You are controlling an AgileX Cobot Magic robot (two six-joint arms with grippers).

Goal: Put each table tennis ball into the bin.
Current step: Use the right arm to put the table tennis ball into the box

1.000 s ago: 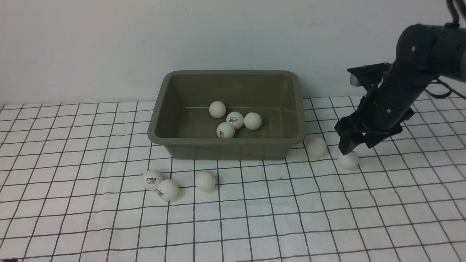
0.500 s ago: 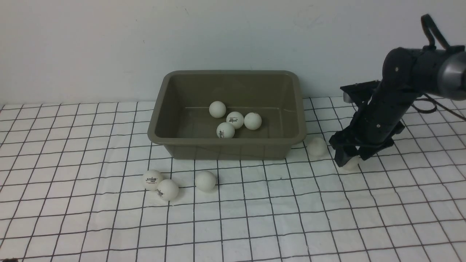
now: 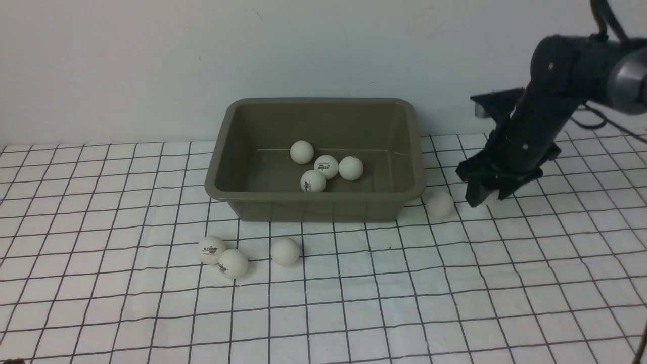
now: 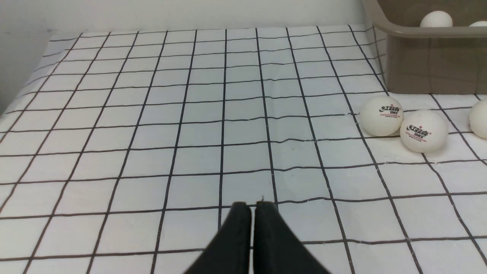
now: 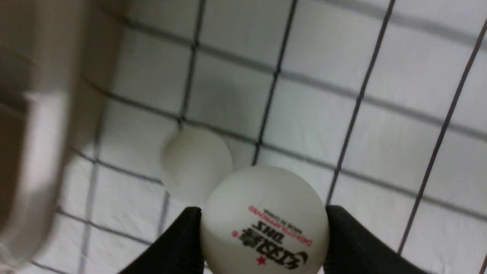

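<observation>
Now the logo ball [image 5: 264,220] is off the cloth: a moment ago it lay on the grid, and the right gripper [image 3: 481,196] has closed and risen, its fingers clamped on both sides of it. It hangs to the right of the bin [image 3: 313,196], not yet over it, so you still have the carry and drop. Inside lie four balls [image 3: 327,166]; one ball [image 3: 440,203] waits by the bin's right corner and three balls [image 3: 285,251] in front. The left gripper [image 4: 253,207] has its fingers together.

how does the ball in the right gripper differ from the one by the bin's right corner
The gripped ball is held above the cloth in the right gripper; the corner ball rests on it. The gripped ball shows a red-and-black logo; the corner ball shows none. Both are white.
</observation>
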